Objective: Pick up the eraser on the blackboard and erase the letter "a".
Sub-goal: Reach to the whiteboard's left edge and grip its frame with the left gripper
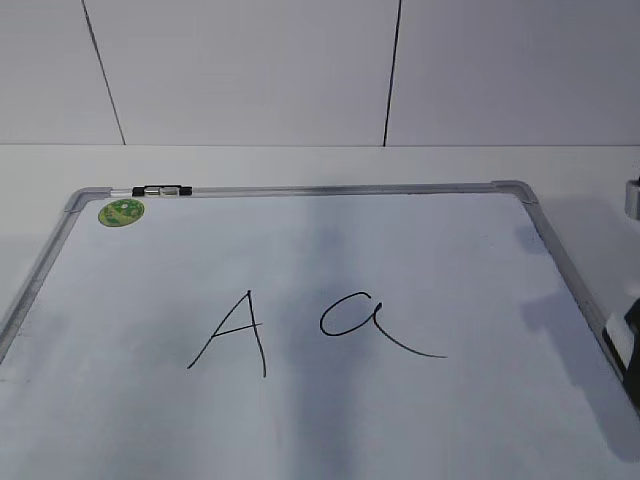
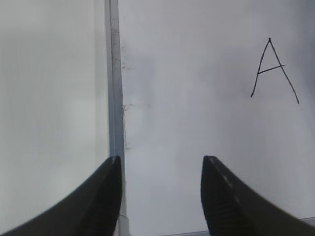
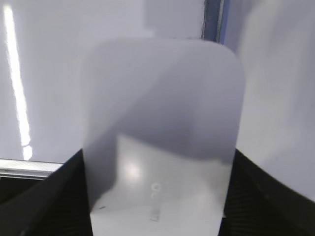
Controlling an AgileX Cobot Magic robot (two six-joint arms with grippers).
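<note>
The eraser (image 3: 162,123), a flat white block with faint grey lettering, fills the right wrist view. The black fingers of my right gripper (image 3: 157,157) press on both of its long sides. In the exterior view this gripper (image 1: 632,330) and a bit of the eraser (image 1: 619,346) show only at the right edge, over the frame of the blackboard (image 1: 350,188). The cursive letter "a" (image 1: 352,315) is at the board's middle, well left of the eraser. My left gripper (image 2: 160,162) is open and empty over the board's left frame (image 2: 114,98).
A capital "A" (image 1: 235,335) is drawn left of the "a" and also shows in the left wrist view (image 2: 273,71). A small black-and-clear marker (image 1: 162,189) lies on the far frame, beside a round green sticker (image 1: 121,211). White table surrounds the board.
</note>
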